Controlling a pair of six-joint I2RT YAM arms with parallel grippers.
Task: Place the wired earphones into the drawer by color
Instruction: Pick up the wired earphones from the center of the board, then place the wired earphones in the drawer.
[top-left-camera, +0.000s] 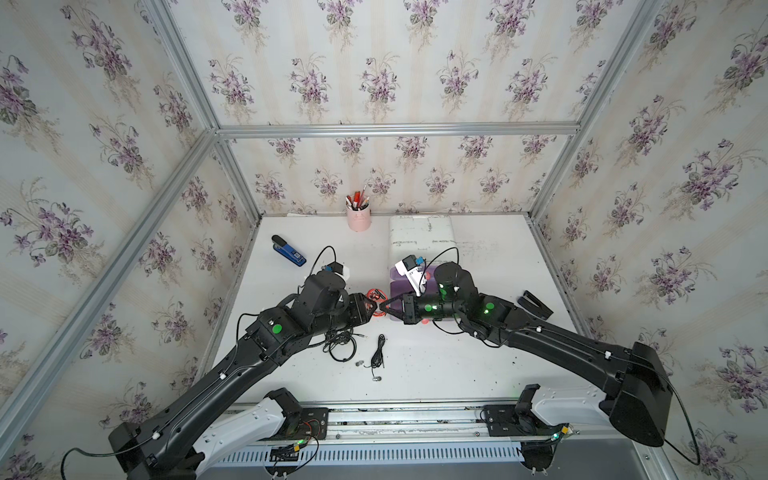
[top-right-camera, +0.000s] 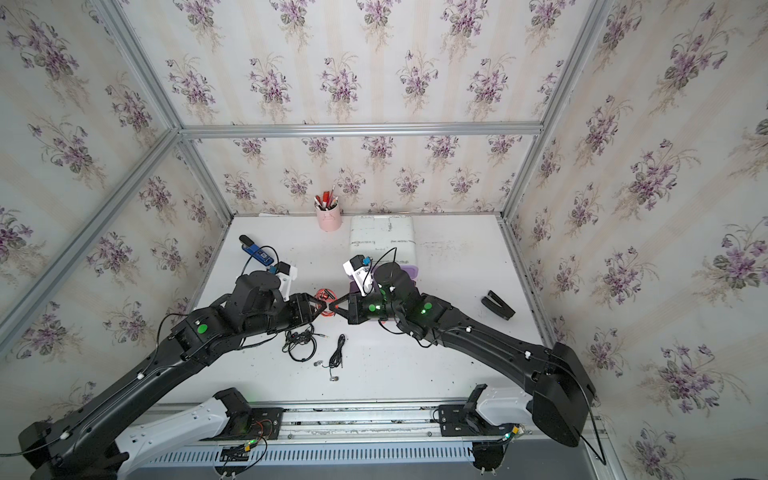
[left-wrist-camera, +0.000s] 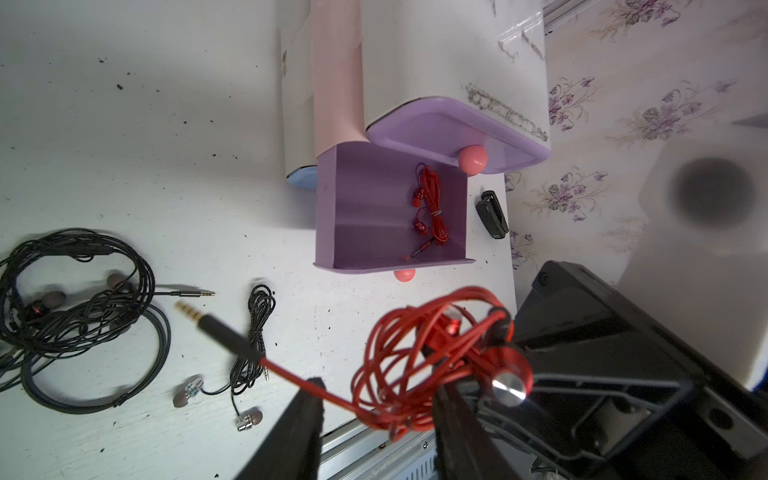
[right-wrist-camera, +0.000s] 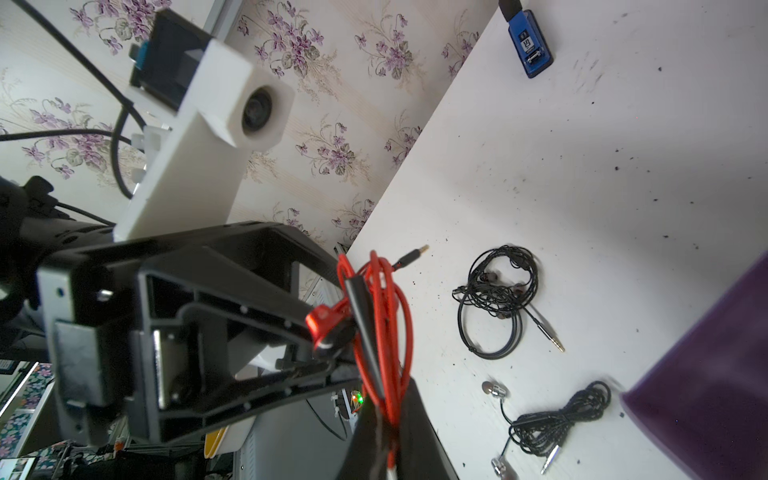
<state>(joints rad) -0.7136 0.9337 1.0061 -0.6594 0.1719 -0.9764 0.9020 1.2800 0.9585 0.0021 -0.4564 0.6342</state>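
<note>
Above the middle of the surface (top-left-camera: 457, 365), the right claw (right-wrist-camera: 388, 415) is pinched tight on the red earphones (left-wrist-camera: 415, 357). Its jaws are closed over several strands of the loose coil, which hangs clear of the surface. Facing it tip to tip, the left claw (left-wrist-camera: 380, 386) stands wide: its 2 fingers (left-wrist-camera: 309, 411) flank the coil without squeezing it. A straight run of red cable passes the tip of 1 finger and ends in a black plug (left-wrist-camera: 230, 334) that sticks out in the air. A silver-backed earbud (left-wrist-camera: 508, 388) shows at the edge of the bundle. In both top views the coil is a small red knot where the 2 claws meet.

Just beside the claws stands the drawer unit (left-wrist-camera: 449, 62), white-bodied, toward the back of the surface. Its open purple drawer (left-wrist-camera: 365, 216) is pulled out, between a closed purple drawer (left-wrist-camera: 457, 129) with a pink knob (left-wrist-camera: 472, 158) and a light blue drawer (left-wrist-camera: 301, 180). Inside the open one lies a second red set (left-wrist-camera: 432, 203), tied in a narrow bundle near 1 side wall.

On the near side of the claws, a loose tangle of black earphones (top-left-camera: 340, 343) rests on the surface, partly under the left arm (top-left-camera: 232, 374). Just beside it lies a tied black bundle (top-left-camera: 378, 353) with 2 silver earbuds trailing out. Further off, a blue stapler (top-left-camera: 289, 251) lies toward the left edge and a black stapler-like item (top-left-camera: 536, 305) toward the right edge. A pink pen cup (top-left-camera: 358, 218) stands at the back edge.
</note>
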